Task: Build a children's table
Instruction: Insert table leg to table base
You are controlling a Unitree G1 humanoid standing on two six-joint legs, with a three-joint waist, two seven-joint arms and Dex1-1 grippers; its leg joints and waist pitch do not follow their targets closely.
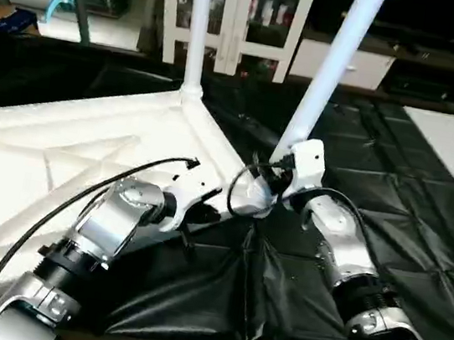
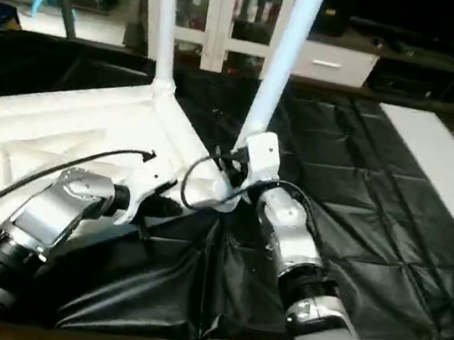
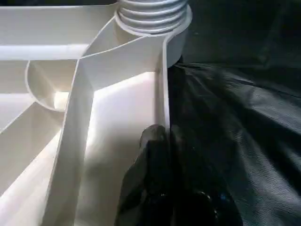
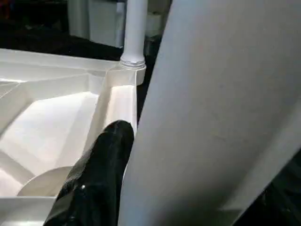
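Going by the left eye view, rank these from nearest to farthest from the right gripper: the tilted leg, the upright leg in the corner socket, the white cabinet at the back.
1. Tilted leg: in the right gripper itself, rising up and to the right.
2. Upright leg: standing in the tabletop's far corner socket, to the gripper's left.
3. White cabinet: behind both legs, beyond the black sheet.

We reach both silver forearms forward and inward until the wrists nearly meet. Our left gripper (image 3: 162, 155) has its black fingers pressed together. Our right gripper (image 4: 129, 141) stands partly open, one finger (image 4: 101, 165) visible, seemingly around something.
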